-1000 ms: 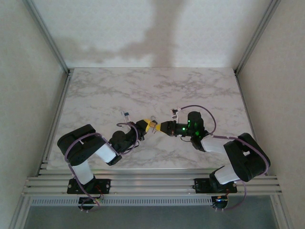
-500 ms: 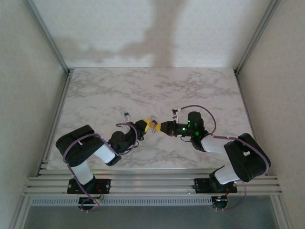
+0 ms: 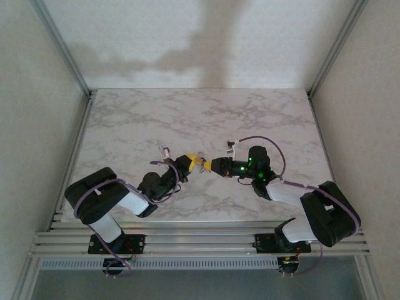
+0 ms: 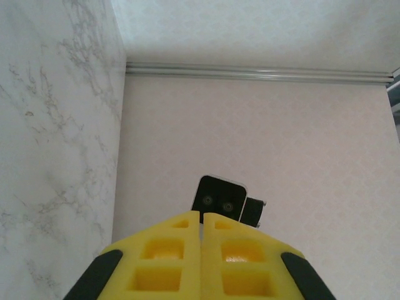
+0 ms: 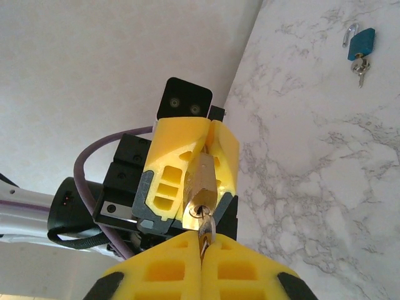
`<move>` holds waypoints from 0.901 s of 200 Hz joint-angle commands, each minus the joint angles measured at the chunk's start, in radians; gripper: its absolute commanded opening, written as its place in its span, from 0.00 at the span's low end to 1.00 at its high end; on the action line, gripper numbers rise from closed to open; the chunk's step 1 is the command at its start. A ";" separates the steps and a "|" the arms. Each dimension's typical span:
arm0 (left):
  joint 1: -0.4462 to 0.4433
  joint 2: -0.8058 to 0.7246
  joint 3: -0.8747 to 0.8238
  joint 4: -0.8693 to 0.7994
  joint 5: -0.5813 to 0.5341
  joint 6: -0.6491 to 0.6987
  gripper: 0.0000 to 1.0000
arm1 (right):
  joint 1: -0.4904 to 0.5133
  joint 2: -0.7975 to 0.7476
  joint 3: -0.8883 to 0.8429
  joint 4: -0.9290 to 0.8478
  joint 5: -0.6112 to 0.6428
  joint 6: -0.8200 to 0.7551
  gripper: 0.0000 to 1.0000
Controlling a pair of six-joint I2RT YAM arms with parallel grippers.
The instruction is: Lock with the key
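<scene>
The two grippers meet tip to tip above the middle of the table, the left gripper (image 3: 194, 161) facing the right gripper (image 3: 210, 165). In the right wrist view, the left gripper (image 5: 203, 164) is shut on a small brass padlock (image 5: 201, 190), whose keyhole end points at the camera. The key (image 5: 205, 230), thin and pale metal, sits in that keyhole. My right gripper (image 5: 201, 247) is shut on the key's head. In the left wrist view, the left gripper (image 4: 201, 215) has its yellow fingers pressed together, and they hide the padlock.
A blue mini padlock (image 5: 362, 44) with its own key (image 5: 359, 67) hanging from it lies on the marble table (image 5: 325, 187). White walls and aluminium rails (image 3: 65, 147) enclose the table on three sides. The black camera box (image 4: 220, 199) of the right wrist faces the left fingers.
Both arms' elbows have sunk slightly toward the near edge. The grippers stay tip to tip at nearly the same spot.
</scene>
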 commanded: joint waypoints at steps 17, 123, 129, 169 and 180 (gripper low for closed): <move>0.035 -0.048 -0.016 -0.010 -0.074 0.027 0.00 | -0.029 -0.046 -0.002 -0.008 0.003 -0.021 0.00; 0.068 -0.218 0.028 -0.330 -0.098 0.174 0.00 | -0.059 -0.108 0.007 -0.101 -0.033 -0.047 0.00; 0.070 -0.224 0.034 -0.352 -0.102 0.186 0.00 | -0.062 -0.113 0.007 -0.108 -0.033 -0.050 0.00; 0.076 -0.178 0.159 -0.490 -0.020 0.260 0.00 | -0.113 -0.207 -0.002 -0.207 0.039 -0.088 0.00; 0.076 -0.143 0.215 -0.547 0.008 0.285 0.00 | -0.132 -0.259 -0.033 -0.268 0.083 -0.121 0.00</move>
